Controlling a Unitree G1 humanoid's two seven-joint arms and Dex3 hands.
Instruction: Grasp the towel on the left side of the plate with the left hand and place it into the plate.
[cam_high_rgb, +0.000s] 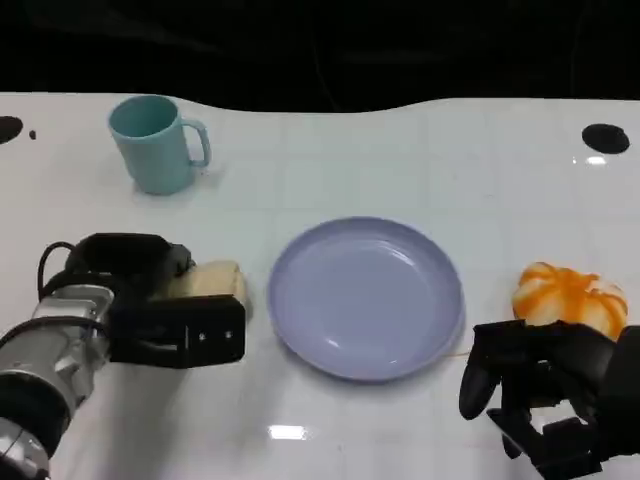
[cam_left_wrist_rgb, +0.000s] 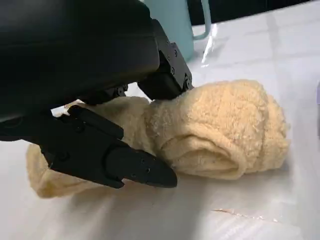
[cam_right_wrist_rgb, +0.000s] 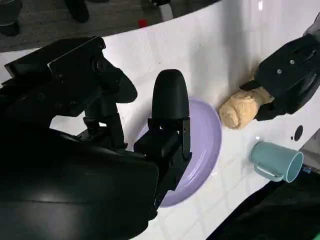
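Rolled beige towel (cam_left_wrist_rgb: 220, 132) — lying on the desk (cam_high_rgb: 400, 150) just left of the lavender plate (cam_high_rgb: 365, 297), long axis pointing at the plate. Left hand (cam_high_rgb: 165, 310) is straddling it, fingers (cam_left_wrist_rgb: 125, 167) closing on both flanks; right hand (cam_high_rgb: 545, 385) is idling, fingers apart.

No readable text, label, brand, number or sign stood on anything in the three views, cup, plate, towel, table and both hands all plain and unmarked
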